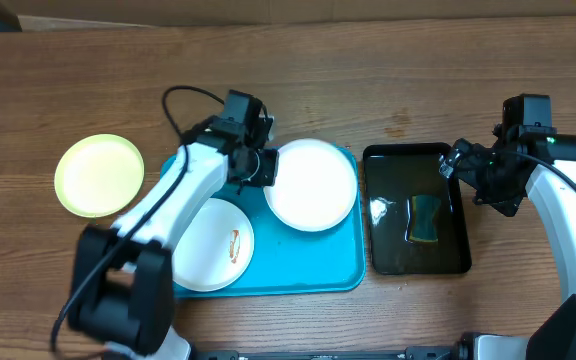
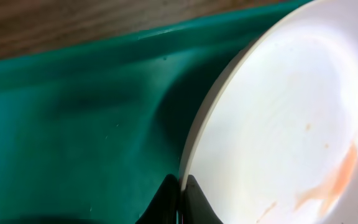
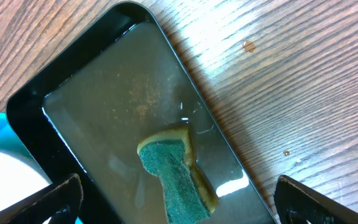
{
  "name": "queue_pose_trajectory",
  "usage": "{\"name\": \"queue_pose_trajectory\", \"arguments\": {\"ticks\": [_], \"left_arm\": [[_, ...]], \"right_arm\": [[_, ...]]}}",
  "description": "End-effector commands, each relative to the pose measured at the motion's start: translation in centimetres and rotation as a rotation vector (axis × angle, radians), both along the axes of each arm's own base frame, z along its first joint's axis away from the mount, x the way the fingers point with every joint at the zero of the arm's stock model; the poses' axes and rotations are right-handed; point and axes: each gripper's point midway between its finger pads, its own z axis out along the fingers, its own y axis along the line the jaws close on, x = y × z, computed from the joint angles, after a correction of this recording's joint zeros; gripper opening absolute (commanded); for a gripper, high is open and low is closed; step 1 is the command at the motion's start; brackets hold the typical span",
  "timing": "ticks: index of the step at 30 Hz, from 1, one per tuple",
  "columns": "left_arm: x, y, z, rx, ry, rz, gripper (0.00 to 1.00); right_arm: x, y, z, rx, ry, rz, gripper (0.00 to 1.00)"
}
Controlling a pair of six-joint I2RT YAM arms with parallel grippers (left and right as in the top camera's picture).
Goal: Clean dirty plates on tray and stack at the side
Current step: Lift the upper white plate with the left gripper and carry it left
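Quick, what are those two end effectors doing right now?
Left end effector: closed on the white plate's rim.
Right end effector: open, holding nothing.

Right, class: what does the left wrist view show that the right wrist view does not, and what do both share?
Only the left wrist view: the left gripper pinched shut on the rim of the round white plate, and a reddish-orange smear on that plate. Only the right wrist view: the glossy black rectangular tray holding liquid, the green-and-yellow sponge in it, and the open right gripper. Both: the brown wood-grain tabletop, the turquoise plastic tray and part of that white plate.
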Motion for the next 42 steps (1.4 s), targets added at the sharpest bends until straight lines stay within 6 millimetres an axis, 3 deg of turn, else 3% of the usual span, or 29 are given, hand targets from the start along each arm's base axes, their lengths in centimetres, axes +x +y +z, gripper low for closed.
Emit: {"name": "queue_pose_trajectory", "arguments": {"ticks": [1, 5, 12, 16, 20, 25, 30, 34, 37, 39, 42], "left_arm": [[1.0, -0.7, 5.6, -0.074, -0.123, -0.006, 0.04], [1.1, -1.0, 7.6, -0.108, -0.156, 0.035, 0.04], [0.8, -3.1, 7.7, -0.078, -0.194, 0.012, 0.04], [1.1, -5.2, 8.3, -0.061, -0.261, -0.004, 0.04], [0.9, -7.3, 8.9, -0.082, -0.299, -0.015, 0.04], [1.0, -9.7, 9.5, -0.105, -0.354, -0.049, 0.04], [1.3, -11.1, 9.5, -0.092, -0.403, -0.059, 0.04], [2.0, -11.9, 9.5, -0.073, -0.451, -0.051, 0.04], [2.4, -12.2, 9.3, -0.054, -0.477, -0.043, 0.04], [2.5, -12.6, 9.3, -0.045, -0.492, -0.049, 0.04], [3.0, -12.9, 9.3, -0.011, -0.539, -0.059, 0.04]], "right_arm": [[0.4, 0.1, 0.5, 0.003, -0.017, 0.01, 1.0], [0.4, 0.1, 0.5, 0.003, -0.017, 0.01, 1.0], [0.4, 0.1, 0.5, 0.0, -0.017, 0.01, 1.0], [3.8, -4.2, 1.7, -0.236, -0.155, -0.061, 1.0], [5.5, -4.6, 2.5, -0.253, -0.233, -0.074, 1.0], [5.8, -4.7, 2.7, -0.253, -0.245, -0.08, 1.0], [9.2, -5.1, 4.9, -0.268, -0.41, -0.103, 1.0], [11.5, -8.5, 8.3, -0.441, -0.562, -0.212, 1.0], [11.3, -11.4, 10.3, -0.6, -0.6, -0.328, 1.0], [10.6, -12.5, 10.6, -0.664, -0.583, -0.367, 1.0], [10.1, -12.4, 10.0, -0.667, -0.549, -0.357, 1.0]]}}
